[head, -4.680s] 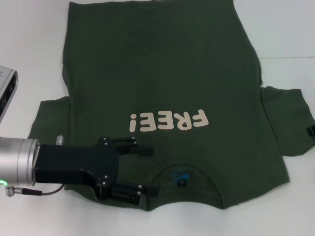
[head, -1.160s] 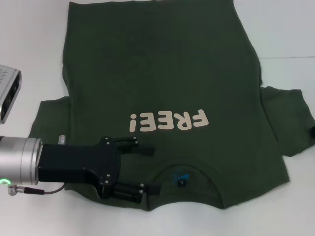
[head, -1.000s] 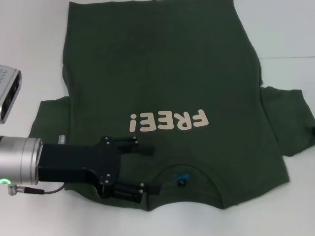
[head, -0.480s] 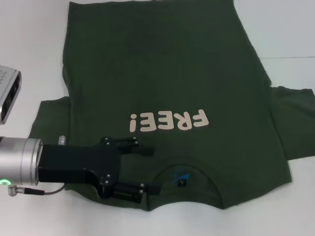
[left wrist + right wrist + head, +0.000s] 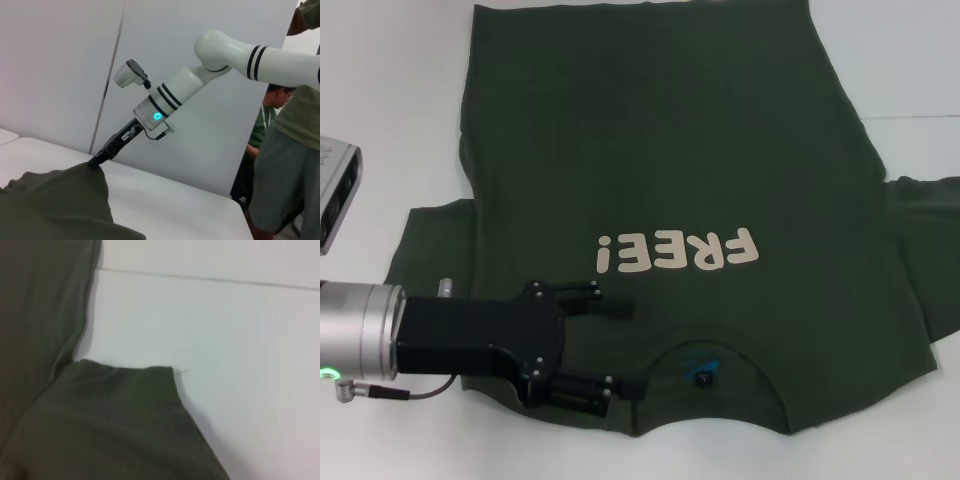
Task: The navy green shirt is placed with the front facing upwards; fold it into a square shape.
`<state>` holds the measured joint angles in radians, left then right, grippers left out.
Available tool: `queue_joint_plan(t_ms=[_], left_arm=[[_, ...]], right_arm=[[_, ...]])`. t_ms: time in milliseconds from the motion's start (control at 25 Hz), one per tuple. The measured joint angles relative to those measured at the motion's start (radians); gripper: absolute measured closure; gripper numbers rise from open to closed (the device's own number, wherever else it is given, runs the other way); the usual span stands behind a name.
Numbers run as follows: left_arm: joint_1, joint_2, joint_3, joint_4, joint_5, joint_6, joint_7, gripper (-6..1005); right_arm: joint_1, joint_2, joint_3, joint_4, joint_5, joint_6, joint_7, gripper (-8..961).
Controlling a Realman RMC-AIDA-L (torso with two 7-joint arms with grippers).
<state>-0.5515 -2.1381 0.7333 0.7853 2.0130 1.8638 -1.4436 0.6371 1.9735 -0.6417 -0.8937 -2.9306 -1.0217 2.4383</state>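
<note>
A white desk (image 5: pixel 390 90) carries the navy green shirt (image 5: pixel 660 150), which lies flat and front-up across most of the frame, its collar toward the lower edge and its hem at the top.

Green shirt (image 5: pixel 100 430) sleeve edge, flat on white table (image 5: pixel 225 330)

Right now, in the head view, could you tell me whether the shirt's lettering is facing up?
Yes, the navy green shirt lies with its cream "FREE!" lettering showing on top.
</note>
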Motion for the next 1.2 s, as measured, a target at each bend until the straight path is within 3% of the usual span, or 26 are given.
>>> queue_joint_plan(t_ms=[440,680,920,1080,1200], left_arm=[[-0.002,0.0,0.0,0.0,-0.001,-0.006,-0.001,80],[-0.006,0.0,0.0,0.0,-0.001,-0.008,-0.002,80],[-0.008,0.0,-0.004,0.0,-0.002,-0.009,-0.003,80],[-0.01,0.0,-0.003,0.0,-0.002,-0.009,-0.003,79],[-0.01,0.002,-0.005,0.0,-0.002,-0.01,-0.003,79]], right_arm=[[0.049,0.014,-0.003,-0.006,0.007,0.064,-0.011,940],[0.072,0.057,-0.016,-0.1,0.077,-0.009,-0.047,940],[0.088,0.078,-0.122,-0.161,0.236,-0.112,-0.039,941],[0.114,0.11,-0.185,-0.149,0.247,-0.092,-0.036,940],[0.129,0.119,-0.257,-0.1,0.25,-0.035,-0.024,941]])
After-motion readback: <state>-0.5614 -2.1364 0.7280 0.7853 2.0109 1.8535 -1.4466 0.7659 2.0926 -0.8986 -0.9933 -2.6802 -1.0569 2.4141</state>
